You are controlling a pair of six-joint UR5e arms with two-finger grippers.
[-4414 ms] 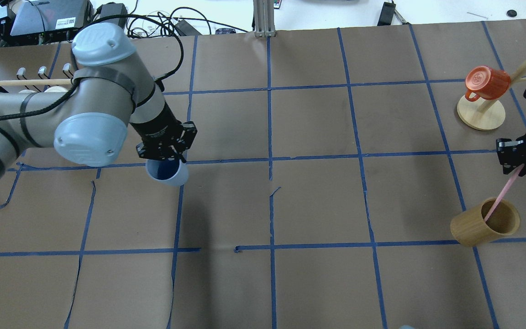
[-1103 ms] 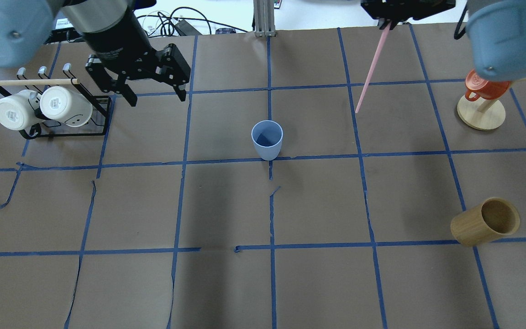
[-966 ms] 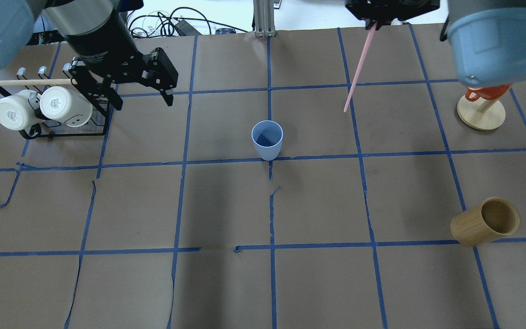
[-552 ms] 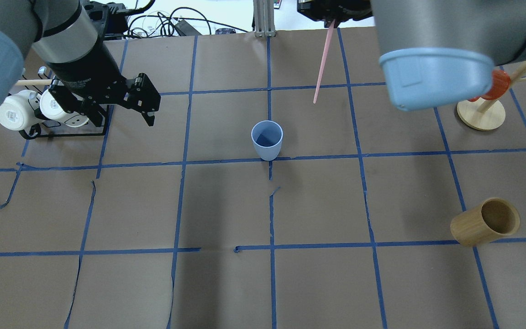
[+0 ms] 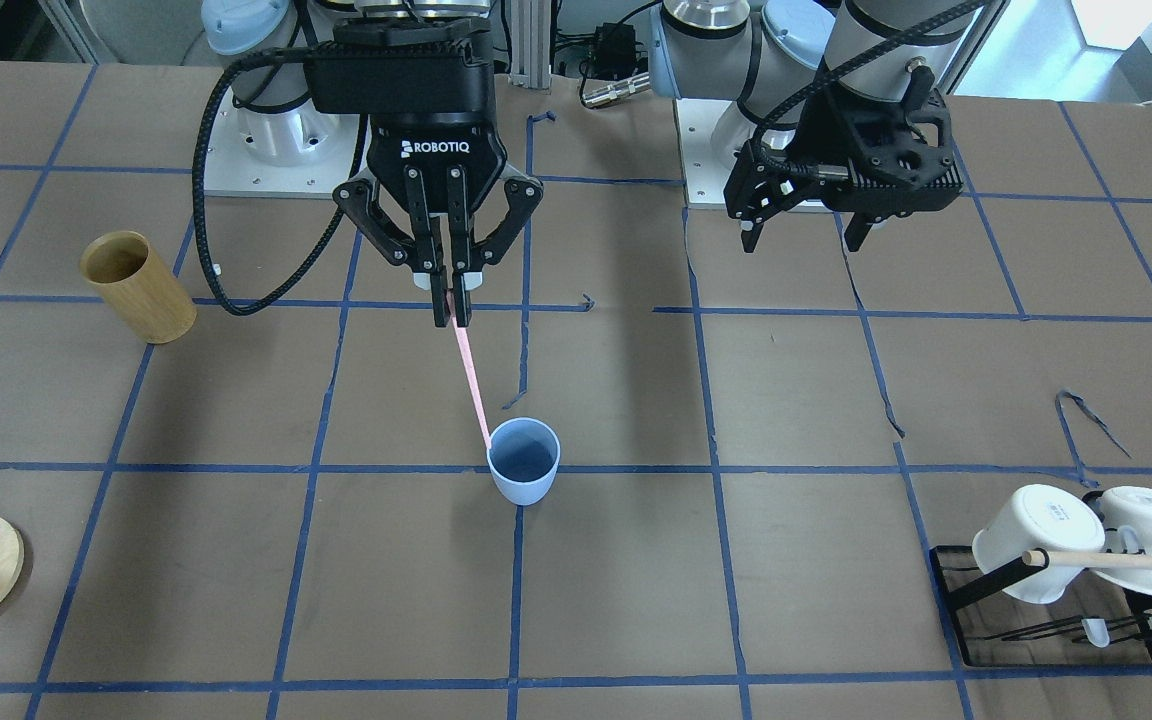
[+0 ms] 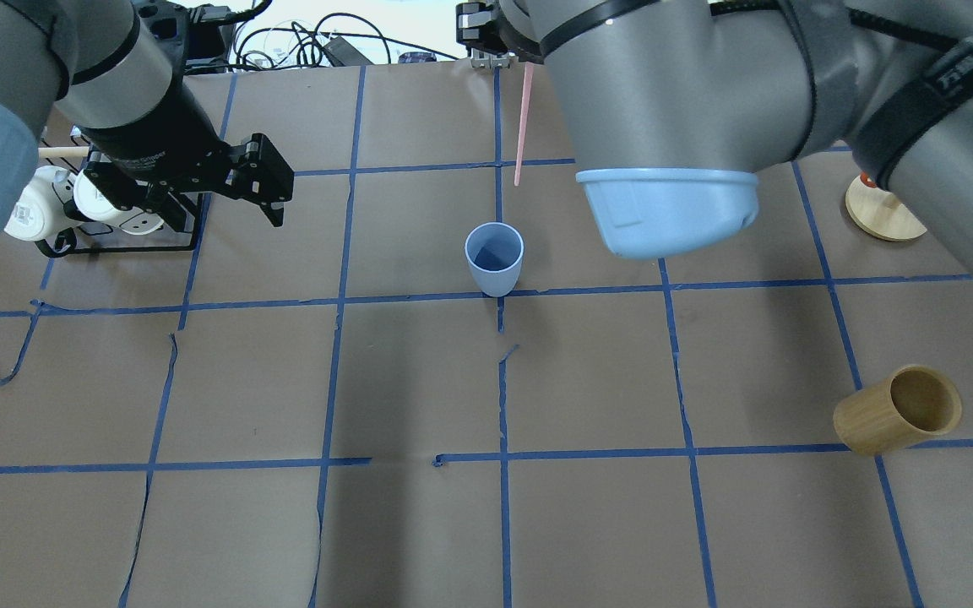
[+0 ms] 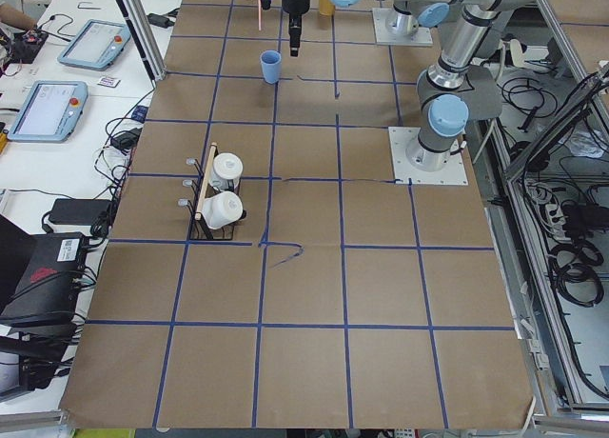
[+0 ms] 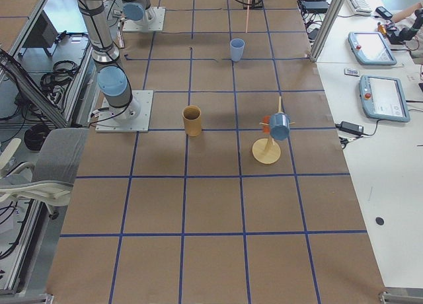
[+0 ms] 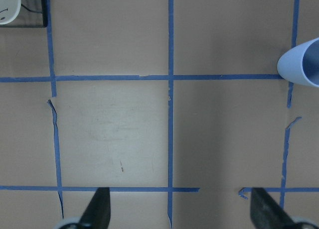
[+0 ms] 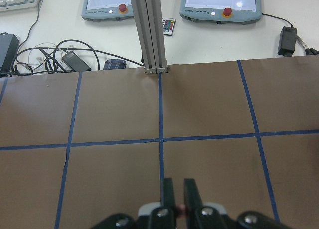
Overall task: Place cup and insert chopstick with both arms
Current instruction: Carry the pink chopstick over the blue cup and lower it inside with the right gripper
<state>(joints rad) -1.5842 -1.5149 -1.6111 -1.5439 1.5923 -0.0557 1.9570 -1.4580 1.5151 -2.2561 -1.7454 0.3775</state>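
Exterior front-facing view: right gripper (image 5: 448, 305) pinches the chopstick (image 5: 471, 385) between closed fingers (it hangs tilted) near the upright cup (image 5: 524, 462); left gripper (image 5: 802, 238) fingers spread wide.

Right tool (image 5: 452, 318) grips chopstick (image 5: 472, 385) slanting toward the cup (image 5: 524, 474).

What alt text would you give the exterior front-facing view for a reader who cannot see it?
The right end effector pinches a pink chopstick slanting down towards the rim of a pale blue cup standing upright mid-table. The left end effector hangs open and empty; a tan wooden cup and racked white mugs sit at the sides.
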